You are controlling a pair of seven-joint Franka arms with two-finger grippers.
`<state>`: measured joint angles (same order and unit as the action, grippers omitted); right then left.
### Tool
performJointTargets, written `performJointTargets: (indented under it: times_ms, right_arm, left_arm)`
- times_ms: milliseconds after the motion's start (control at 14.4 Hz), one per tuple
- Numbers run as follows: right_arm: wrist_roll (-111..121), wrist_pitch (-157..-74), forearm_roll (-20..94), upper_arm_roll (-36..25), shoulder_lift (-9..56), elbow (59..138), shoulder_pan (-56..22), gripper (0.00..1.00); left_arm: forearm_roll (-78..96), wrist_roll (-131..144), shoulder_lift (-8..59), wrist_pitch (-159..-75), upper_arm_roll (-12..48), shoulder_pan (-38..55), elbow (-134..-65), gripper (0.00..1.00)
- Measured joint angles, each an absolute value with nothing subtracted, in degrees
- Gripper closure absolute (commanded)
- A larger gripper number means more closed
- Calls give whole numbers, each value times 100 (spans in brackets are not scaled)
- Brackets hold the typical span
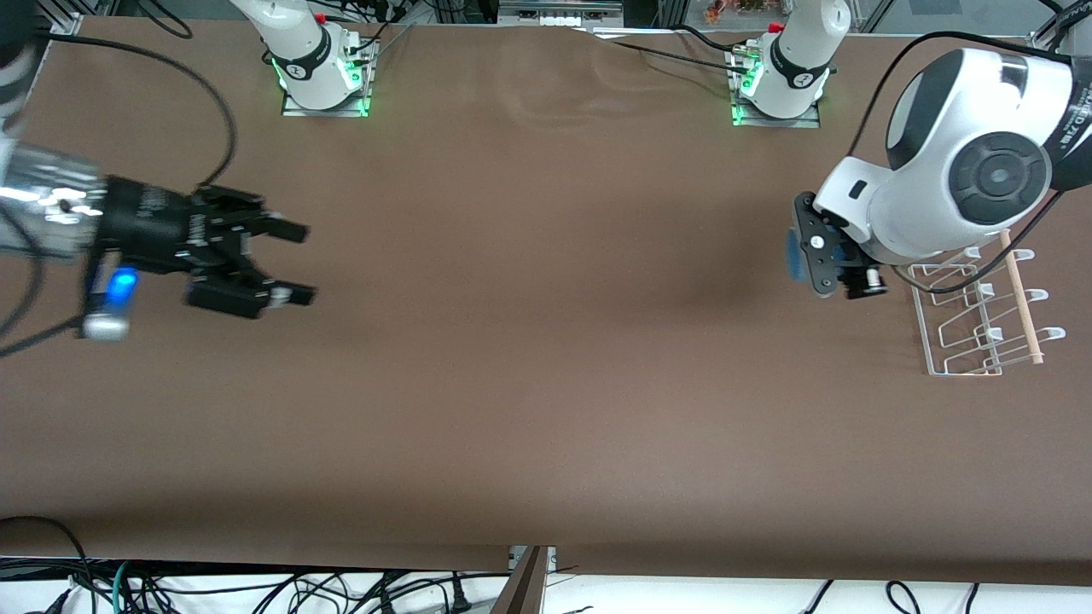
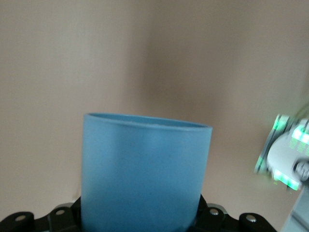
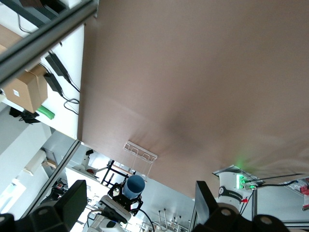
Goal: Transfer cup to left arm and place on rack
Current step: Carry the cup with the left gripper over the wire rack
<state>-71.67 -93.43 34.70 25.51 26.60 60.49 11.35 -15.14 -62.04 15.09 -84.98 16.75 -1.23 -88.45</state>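
The light-blue cup [image 1: 795, 256] is held in my left gripper [image 1: 821, 258], which is shut on it and holds it in the air over the table. It hangs just beside the white wire rack [image 1: 981, 317], on the side toward the right arm's end. In the left wrist view the cup [image 2: 145, 169] fills the lower middle, with its rim pointing away from the gripper. My right gripper [image 1: 305, 264] is open and empty over the right arm's end of the table. The right wrist view shows its fingers [image 3: 72, 200] spread wide, with the cup [image 3: 134, 185] and the rack [image 3: 140, 153] far off.
The rack has a light wooden rod [image 1: 1022, 298] along it and stands at the left arm's end of the table. Cables [image 1: 213, 102] trail over the table near the right arm. The two arm bases [image 1: 322, 77] stand along the table's edge.
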Motion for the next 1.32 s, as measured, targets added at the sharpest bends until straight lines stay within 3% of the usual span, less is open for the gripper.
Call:
performJointTargets:
  times_ms: [208, 347, 694, 903, 1111, 1319]
  right_arm:
    - [-6560, -9048, 3435, 2550, 2633, 6050, 1616, 1]
    - [-6176, -8891, 3154, 2549, 2626, 6050, 1754, 1]
    - [-4879, -8434, 2044, 2599, 2143, 6398, 1724, 1]
    - [-4168, -8890, 1414, 2592, 1462, 7616, 1523, 1]
    - [-3918, -9901, 763, 2472, 639, 9208, 1145, 1]
    - [-3838, -10562, 206, 2153, 150, 10307, 783, 1]
  left_arm:
    - [-3116, -5927, 1776, -8067, 1700, -68, -8913, 91]
    - [-4285, -5744, 2084, -7715, 1724, -4, -9066, 99]
    - [-6449, -4908, 2585, -7306, 1703, -65, -9928, 100]
    - [-7277, -4135, 2534, -7356, 1699, -170, -10667, 100]
    - [-7753, -3468, 2271, -7999, 1676, -649, -11491, 100]
    - [-8156, -2696, 1811, -8651, 1655, -1231, -12462, 100]
